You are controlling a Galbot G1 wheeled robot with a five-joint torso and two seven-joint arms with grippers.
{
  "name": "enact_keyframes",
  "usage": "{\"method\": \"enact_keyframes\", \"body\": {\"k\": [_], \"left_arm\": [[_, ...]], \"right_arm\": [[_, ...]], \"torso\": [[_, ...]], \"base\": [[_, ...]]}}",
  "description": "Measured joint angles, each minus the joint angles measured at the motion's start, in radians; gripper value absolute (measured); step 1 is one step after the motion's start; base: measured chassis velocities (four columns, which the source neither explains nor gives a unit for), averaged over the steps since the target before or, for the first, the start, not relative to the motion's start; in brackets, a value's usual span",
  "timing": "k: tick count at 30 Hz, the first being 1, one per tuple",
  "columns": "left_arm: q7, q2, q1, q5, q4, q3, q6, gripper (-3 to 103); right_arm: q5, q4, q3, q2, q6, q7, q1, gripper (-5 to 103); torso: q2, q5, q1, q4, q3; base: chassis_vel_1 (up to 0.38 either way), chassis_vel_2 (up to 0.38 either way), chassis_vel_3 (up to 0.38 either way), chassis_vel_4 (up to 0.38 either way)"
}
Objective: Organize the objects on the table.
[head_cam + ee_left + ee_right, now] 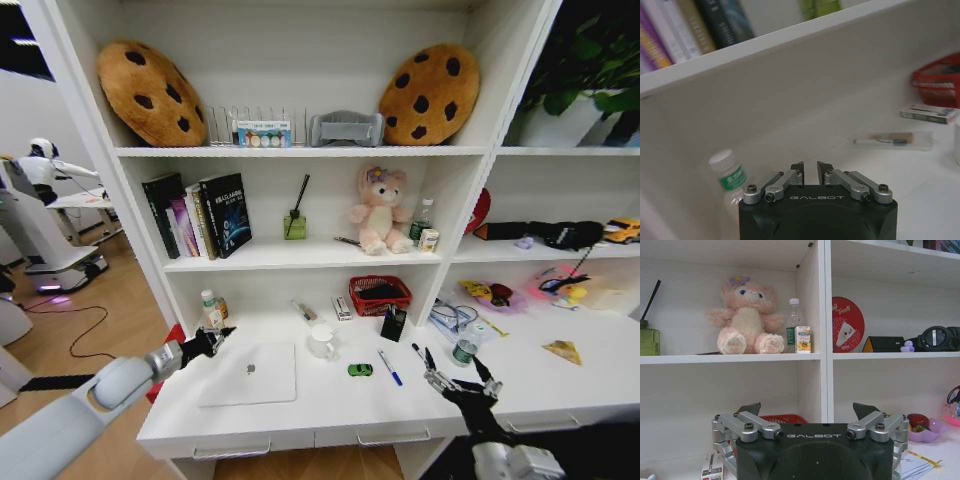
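A smooth white table with thin silver drawer handles carries a flat silver laptop, lid shut, a tiny glossy green toy car just right of it and a blue pen further right. The left pincer, black and stamped "GALBOT", hovers at the laptop's far left corner, tips nearly closed. The left wrist view shows a clear green-labelled plastic bottle close beside it. The right pincer hovers spread wide above the table's right part.
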Motion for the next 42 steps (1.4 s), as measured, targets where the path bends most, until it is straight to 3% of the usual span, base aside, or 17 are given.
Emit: {"method": "enact_keyframes", "body": {"k": [1, 2, 3, 5, 7, 9, 10, 12, 14, 15, 17, 18, 22, 25, 30, 36, 42], "left_arm": [[0.0, 0.0, 0.0, 0.0, 0.0, 0.0, 0.0, 19], [-0.079, -0.03, 0.049, -0.054, -0.043, -0.04, 0.032, 19], [-0.133, -0.058, 0.101, -0.088, -0.084, -0.08, 0.054, 30], [-0.165, -0.083, 0.151, -0.105, -0.122, -0.123, 0.067, 30], [-0.208, -0.129, 0.233, -0.105, -0.183, -0.217, 0.091, 41], [-0.214, -0.145, 0.26, -0.1, -0.2, -0.25, 0.096, 46], [-0.221, -0.196, 0.325, -0.092, -0.239, -0.35, 0.098, 52], [-0.217, -0.26, 0.404, -0.085, -0.287, -0.453, 0.095, 62], [-0.213, -0.28, 0.426, -0.083, -0.301, -0.477, 0.093, 62], [-0.2, -0.333, 0.472, -0.074, -0.333, -0.531, 0.088, 74], [-0.191, -0.363, 0.489, -0.066, -0.353, -0.557, 0.086, 74], [-0.18, -0.402, 0.502, -0.052, -0.38, -0.584, 0.086, 85], [-0.163, -0.443, 0.505, -0.033, -0.412, -0.593, 0.082, 89], [-0.146, -0.466, 0.511, -0.001, -0.439, -0.567, 0.065, 100], [-0.119, -0.489, 0.585, 0.088, -0.484, -0.547, 0.052, 100], [-0.106, -0.488, 0.633, 0.108, -0.49, -0.567, 0.044, 100], [-0.106, -0.473, 0.58, 0.1, -0.481, -0.556, 0.061, 100]], "right_arm": [[0.0, 0.0, 0.0, 0.0, 0.0, 0.0, 0.0, 100], [0.01, -0.001, -0.001, -0.002, 0.003, 0.0, -0.001, 100], [0.021, 0.0, -0.005, -0.003, 0.003, -0.003, -0.004, 100], [0.025, 0.004, -0.008, -0.002, 0.003, -0.011, -0.008, 100], [0.019, 0.007, -0.013, 0.0, 0.003, -0.021, -0.009, 100], [0.015, 0.007, -0.015, 0.001, 0.004, -0.023, -0.009, 100], [0.011, 0.007, -0.017, 0.001, 0.004, -0.025, -0.008, 100], [0.008, 0.007, -0.017, -0.002, 0.002, -0.027, -0.006, 100], [0.007, 0.007, -0.016, -0.004, 0.002, -0.027, -0.005, 100], [0.007, 0.012, -0.008, -0.01, -0.004, -0.028, -0.006, 100], [0.009, 0.025, 0.003, -0.015, -0.01, -0.028, -0.009, 100], [0.019, 0.052, 0.021, -0.023, -0.022, -0.029, -0.022, 100], [0.029, 0.085, 0.04, -0.032, -0.033, -0.038, -0.052, 100], [0.029, 0.091, 0.04, -0.043, -0.04, -0.056, -0.071, 100], [0.049, 0.042, -0.008, -0.07, -0.068, -0.08, -0.016, 100], [0.069, 0.03, -0.035, -0.067, -0.092, -0.083, 0.018, 100], [0.067, 0.033, -0.032, -0.065, -0.091, -0.088, -0.005, 100]], "torso": [[0.0, 0.0, 0.0, 0.0, 0.0], [0.0, 0.0002, 0.0, 0.0, 0.0], [0.0, -0.0004, 0.0, 0.0, 0.0], [0.0, -0.0002, 0.0, 0.0002, 0.0], [0.0, -0.0001, 0.0, 0.0001, 0.0], [0.0, 0.0, 0.0, 0.0, 0.0], [0.0, -0.0003, 0.0, 0.0, 0.0], [0.0, 0.0, 0.0, 0.0003, 0.0], [0.0, 0.0001, 0.0, 0.0004, 0.0], [0.0, -0.0001, 0.0, 0.0005, 0.0], [0.0, -0.0001, 0.0, 0.0006, 0.0], [0.0, 0.0001, 0.0, 0.0004, 0.0], [0.0, -0.0003, 0.0, -0.0001, 0.0], [0.0, -0.0004, 0.0, -0.0003, 0.0], [0.0, -0.0001, 0.0, 0.0003, 0.0], [0.0, 0.0, 0.0, 0.0003, 0.0], [0.0, -0.0004, 0.0, -0.0003, 0.0]], "base": [[0.0, 0.0, 0.0, 0.0], [0.0, 0.0, 0.0, 0.0], [0.0, 0.0, 0.0, 0.0], [0.0, 0.0, 0.0, 0.0], [0.0, 0.0, 0.0, 0.0], [0.0, 0.0, 0.0, 0.0], [0.0, 0.0, 0.0, 0.0], [0.0, 0.0, 0.0, 0.0], [0.0, 0.0, 0.0, 0.0], [0.0, 0.0, 0.0, 0.0], [0.0, 0.0, 0.0, 0.0], [0.0, 0.0, 0.0, 0.0], [0.0, 0.0, 0.0, 0.0], [0.0, 0.0, 0.0, 0.0], [0.0, 0.0, 0.0, 0.0], [0.0, 0.0, 0.0, 0.0], [0.0, 0.0, 0.0, 0.0]]}}
